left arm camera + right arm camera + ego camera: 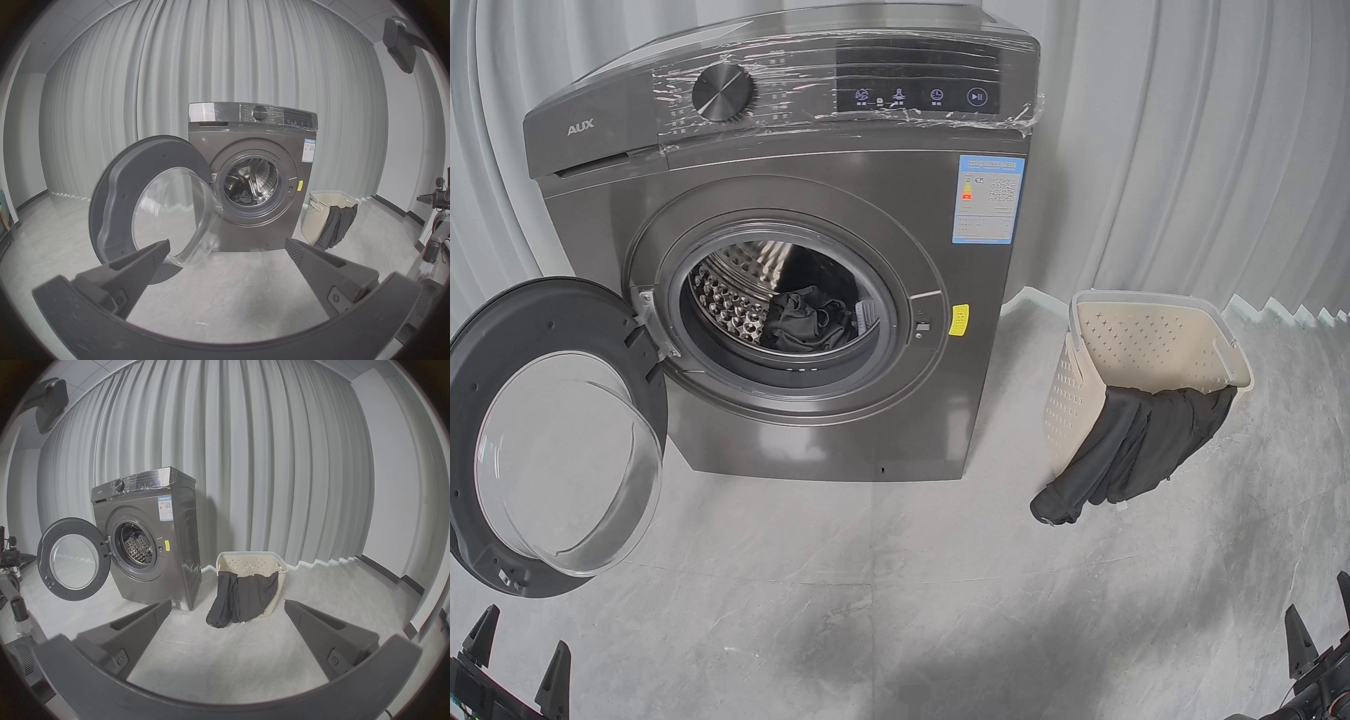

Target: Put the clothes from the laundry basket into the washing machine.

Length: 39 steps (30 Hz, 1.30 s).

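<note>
A grey front-loading washing machine [806, 244] stands ahead with its round door [553, 441] swung wide to the left. A dark garment [806, 319] lies inside the drum. To the machine's right sits a cream laundry basket [1144, 347], and a dark piece of clothing [1134, 450] hangs over its front rim down to the floor. My left gripper [516, 661] is open and empty at the lower left, well back from the machine [253, 173]. My right gripper [1317, 628] is open and empty at the lower right, facing the basket [253, 566] and the hanging clothing [241, 599] from a distance.
Pale marbled floor [900, 581] stretches between me and the machine. Grey pleated curtains [1181, 150] line the back wall. The open door [154, 206] juts out over the floor on the left side.
</note>
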Motion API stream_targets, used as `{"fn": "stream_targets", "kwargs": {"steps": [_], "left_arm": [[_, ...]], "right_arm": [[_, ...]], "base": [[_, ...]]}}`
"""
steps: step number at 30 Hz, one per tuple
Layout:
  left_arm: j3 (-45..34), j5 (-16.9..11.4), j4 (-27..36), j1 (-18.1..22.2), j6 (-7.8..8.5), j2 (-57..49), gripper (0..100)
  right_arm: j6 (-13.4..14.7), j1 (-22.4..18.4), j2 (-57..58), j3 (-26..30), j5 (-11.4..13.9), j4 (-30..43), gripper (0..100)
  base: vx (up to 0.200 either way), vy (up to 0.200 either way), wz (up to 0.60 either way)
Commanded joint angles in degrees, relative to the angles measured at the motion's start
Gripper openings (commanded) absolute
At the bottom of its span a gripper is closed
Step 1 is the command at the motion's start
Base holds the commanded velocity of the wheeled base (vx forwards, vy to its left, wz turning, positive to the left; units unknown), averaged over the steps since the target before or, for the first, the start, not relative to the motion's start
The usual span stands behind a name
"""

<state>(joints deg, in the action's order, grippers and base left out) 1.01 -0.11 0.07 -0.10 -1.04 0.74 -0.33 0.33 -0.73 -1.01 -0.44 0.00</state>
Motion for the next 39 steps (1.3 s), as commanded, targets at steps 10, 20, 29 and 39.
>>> {"fn": "stream_targets", "kwargs": {"steps": [10,20,29,39], "left_arm": [[-1.01,0.02,0.01,0.1,0.07,-0.74,100],[-0.92,0.02,0.1,-0.08,-0.72,-0.74,100],[-0.92,0.02,0.01,-0.08,-1.34,-0.74,100],[-0.92,0.02,0.01,-0.17,-1.6,-0.74,100]], "right_arm": [[-0.02,0.02,0.56,1.01,0.0,-0.09,100],[-0.02,0.02,0.56,1.01,0.0,0.0,100],[-0.02,0.02,0.56,1.01,0.0,0.0,100],[-0.02,0.02,0.56,1.01,0.0,0.0,100]], "base": [[0.0,-0.2,0.0],[0.0,-0.2,0.0],[0.0,-0.133,0.0],[0.14,0.0,0.0]]}}
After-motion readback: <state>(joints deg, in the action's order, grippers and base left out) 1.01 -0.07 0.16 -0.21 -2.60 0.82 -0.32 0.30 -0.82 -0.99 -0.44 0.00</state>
